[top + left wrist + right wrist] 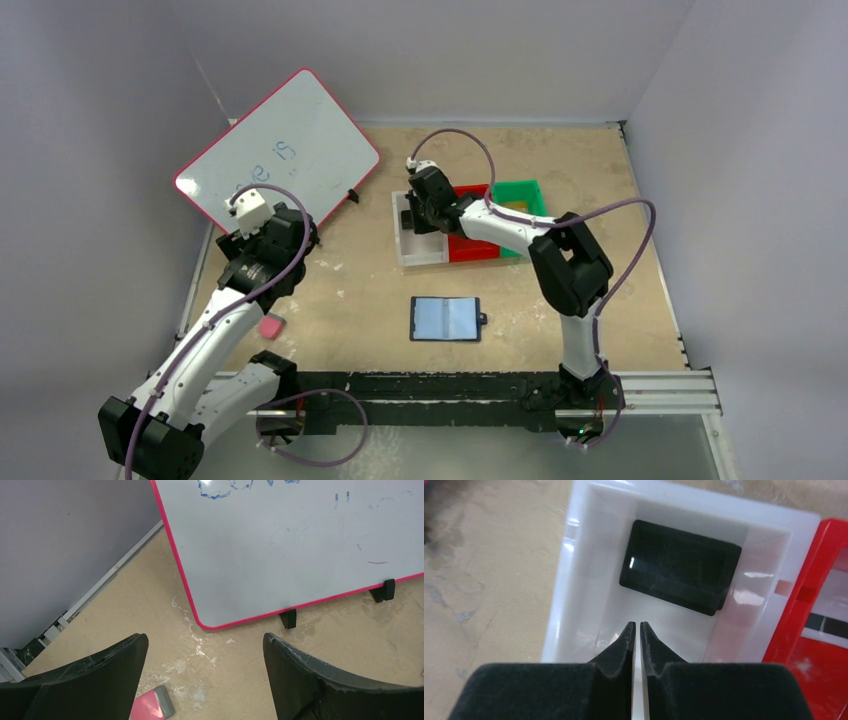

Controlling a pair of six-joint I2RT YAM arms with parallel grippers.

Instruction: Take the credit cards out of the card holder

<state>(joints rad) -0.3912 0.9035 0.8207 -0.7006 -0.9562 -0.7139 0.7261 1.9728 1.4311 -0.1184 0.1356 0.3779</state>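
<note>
Right gripper (415,215), top view: centre frame, reaching over white bin (420,255); finger state not readable from this angle. Red bin (473,250) and green bin (520,192) touching in a row to the right of the white one. Card holder (446,319) lying open and flat, lower centre, light blue inside, small tab on its right edge, well apart from both grippers. Left gripper (300,235) at left of frame, near lower edge of whiteboard (280,150), which has a pink rim and faint blue writing. Pink eraser (271,326) on table (600,180) beside left arm.

Left wrist view: left gripper (205,680) spread wide, nothing between the fingers, bare table below. Whiteboard (290,545) filling upper right, propped on small black feet. Eraser (152,706) at bottom edge, just inside left finger.

Right wrist view: right gripper (636,632) pressed almost together, thin slit between the tips, pinching nothing visible. Tips over floor of white bin (574,580). Black card (679,572) lying flat in bin's far end, apart from the fingertips. Red bin (809,630) at right edge, touching white bin.
</note>
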